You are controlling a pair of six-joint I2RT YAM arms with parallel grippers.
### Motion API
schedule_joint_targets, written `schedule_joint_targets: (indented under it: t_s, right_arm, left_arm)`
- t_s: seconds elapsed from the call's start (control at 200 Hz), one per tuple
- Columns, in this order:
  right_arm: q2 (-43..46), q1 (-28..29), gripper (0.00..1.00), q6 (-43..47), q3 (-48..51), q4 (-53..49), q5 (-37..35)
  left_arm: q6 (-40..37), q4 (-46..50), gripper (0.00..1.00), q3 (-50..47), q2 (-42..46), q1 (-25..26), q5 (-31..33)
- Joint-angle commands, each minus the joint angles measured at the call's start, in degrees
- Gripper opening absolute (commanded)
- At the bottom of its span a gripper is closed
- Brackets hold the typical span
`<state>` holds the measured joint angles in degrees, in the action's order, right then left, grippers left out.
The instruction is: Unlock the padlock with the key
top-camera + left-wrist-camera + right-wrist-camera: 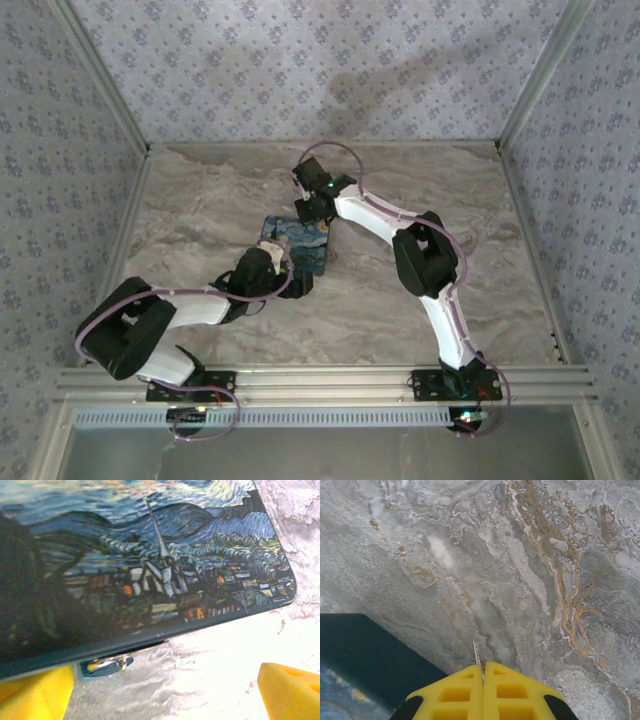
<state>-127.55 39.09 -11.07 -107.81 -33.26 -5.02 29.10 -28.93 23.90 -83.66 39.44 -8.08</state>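
The job is only partly done. The right gripper (483, 670) has its yellow fingers pressed tight together, and a thin silver metal key (476, 654) pokes out between them (only its thin edge shows, so calling it the key is a guess). So the key seems to be picked up. It hangs low over the bare table, just past the far corner of the raised box with the swirly blue night-sky painting (292, 240).

The left gripper (165, 697) has its yellow fingers far apart and holds nothing. It sits low at the near edge of the box. Right at that edge, close to the left finger, peeks a small shiny silver-and-blue thing (107, 664). It may be the padlock, but too little of it shows to be sure.

A lot is left to do. The padlock has to be held steady, the key has to go into it and turn, and the lock has to pop open. None of that is done yet. The key and the small shiny thing are on opposite sides of the box.

The stone-look table top (470, 210) is grey and cream, with rusty orange lines running through it. Walls covered in paper with little blue flowers (300, 60) stand on three sides. A silver metal rail (330, 380) runs along the near edge, where both arms are bolted down.
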Motion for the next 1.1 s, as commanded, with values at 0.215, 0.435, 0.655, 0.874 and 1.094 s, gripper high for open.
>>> schedule_joint_targets:
  t_s: [0.215,0.435,0.655,0.874,1.094]
  right_arm:
    - [-3.32,1.18,0.00,1.78,-1.31,-3.83,-0.70]
    - [-3.15,1.61,0.00,2.46,-0.10,-3.16,-1.05]
    - [-3.57,2.15,0.00,2.66,0.41,-2.57,-0.54]
    - [-3.68,1.73,0.00,2.55,1.24,-2.80,0.66]
    - [-2.71,1.56,0.00,1.85,3.83,-1.46,0.73]
  left_arm:
    - [-12.14,-9.10,0.90,3.94,-6.94,1.58,-0.62]
    - [-16.00,-10.09,0.93,3.15,-6.26,3.52,10.42]
    - [-18.67,-11.91,0.92,4.67,-9.03,4.20,10.66]
    - [-22.39,-9.87,0.72,8.13,-8.50,4.86,-3.62]
    - [-17.48,-12.86,0.72,9.09,-9.83,4.05,-5.08]
